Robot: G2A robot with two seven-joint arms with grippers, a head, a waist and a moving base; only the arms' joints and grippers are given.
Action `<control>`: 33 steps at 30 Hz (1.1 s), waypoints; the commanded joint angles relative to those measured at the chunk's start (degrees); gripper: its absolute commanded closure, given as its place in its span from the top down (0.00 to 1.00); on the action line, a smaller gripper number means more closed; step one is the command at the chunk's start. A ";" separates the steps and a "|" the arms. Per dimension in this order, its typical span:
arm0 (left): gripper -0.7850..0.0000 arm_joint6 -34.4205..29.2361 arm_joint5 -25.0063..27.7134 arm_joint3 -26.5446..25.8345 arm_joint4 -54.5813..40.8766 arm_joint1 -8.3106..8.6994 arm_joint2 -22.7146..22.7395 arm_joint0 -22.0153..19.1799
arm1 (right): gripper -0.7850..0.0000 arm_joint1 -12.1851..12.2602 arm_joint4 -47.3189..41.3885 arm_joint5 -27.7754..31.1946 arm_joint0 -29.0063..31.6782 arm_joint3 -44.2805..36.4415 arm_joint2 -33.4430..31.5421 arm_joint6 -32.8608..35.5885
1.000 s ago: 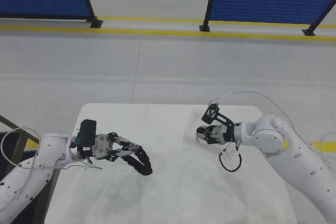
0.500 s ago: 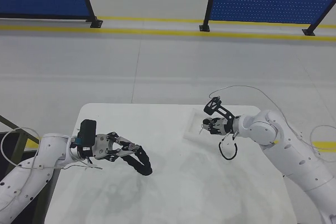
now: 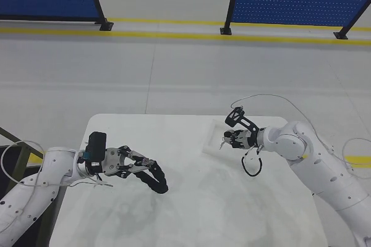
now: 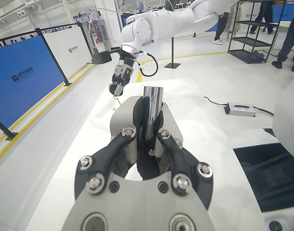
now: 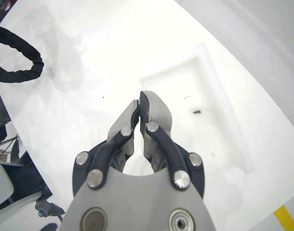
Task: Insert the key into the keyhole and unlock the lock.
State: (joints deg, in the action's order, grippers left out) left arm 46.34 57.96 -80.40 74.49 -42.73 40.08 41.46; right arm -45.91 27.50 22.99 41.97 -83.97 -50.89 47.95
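Hovering over table (image 3: pixel 191 210) | left jaws clamp lock (image 4: pixel 153 102) | right jaws pinch key (image 4: pixel 117 98) above tray (image 5: pixel 209 56)

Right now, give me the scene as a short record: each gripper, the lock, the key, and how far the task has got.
left gripper: shut on lock, over the table
lock: chrome top sticks out of the grip; its black loop hangs from it
right gripper: shut on key, above the white tray
key: small, hangs below the right gripper's tips, well apart from the lock
task stage: key not yet inserted
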 commanded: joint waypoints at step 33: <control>0.00 0.00 0.00 0.00 0.00 0.00 0.00 0.00 | 0.00 -4.63 6.53 -14.38 -4.92 14.44 2.27 -2.66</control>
State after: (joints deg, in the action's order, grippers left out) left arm 46.34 57.96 -80.40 74.49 -42.73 40.08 41.46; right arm -50.44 33.87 8.40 37.13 -69.80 -48.72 45.33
